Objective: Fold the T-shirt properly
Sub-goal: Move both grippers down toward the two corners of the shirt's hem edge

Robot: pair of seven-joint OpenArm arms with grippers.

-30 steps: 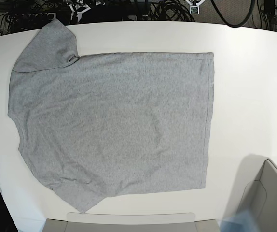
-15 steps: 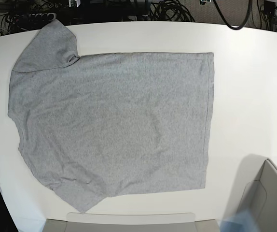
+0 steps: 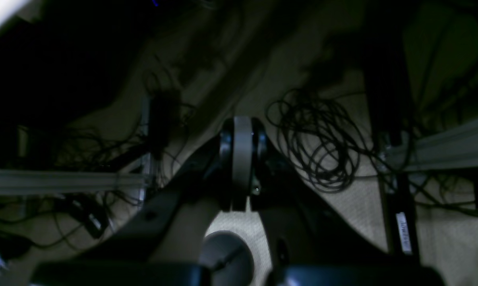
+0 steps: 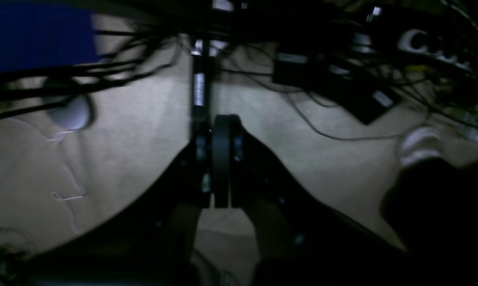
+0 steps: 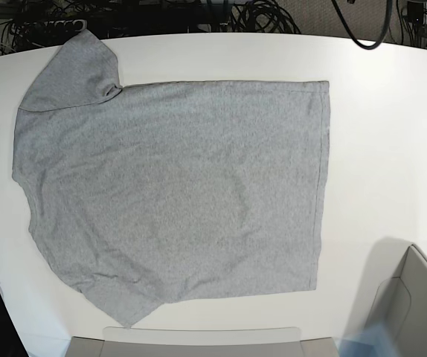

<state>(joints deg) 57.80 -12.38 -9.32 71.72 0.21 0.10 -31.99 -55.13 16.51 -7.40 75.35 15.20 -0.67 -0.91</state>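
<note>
The heather-grey T-shirt (image 5: 176,186) lies spread flat on the white table (image 5: 384,134), plain side up, with its hem toward the right and one sleeve (image 5: 72,71) at the far left corner. Neither gripper shows in the base view. The left wrist view shows my left gripper (image 3: 242,159) shut, its fingers pressed together with nothing between them, hanging over a dim floor with cables. My right gripper (image 4: 221,163), seen by the right wrist camera, is likewise shut and empty above the floor. Both are off the table, away from the shirt.
A grey box (image 5: 414,305) stands at the table's near right corner, and another grey edge (image 5: 198,338) runs along the front. Black cables (image 5: 258,15) crowd the space behind the table. Coiled cables (image 3: 322,147) lie on the floor under the left gripper.
The white gripper tips that showed at the top edge of the base view one second ago have moved out of the picture. The T-shirt has not moved.
</note>
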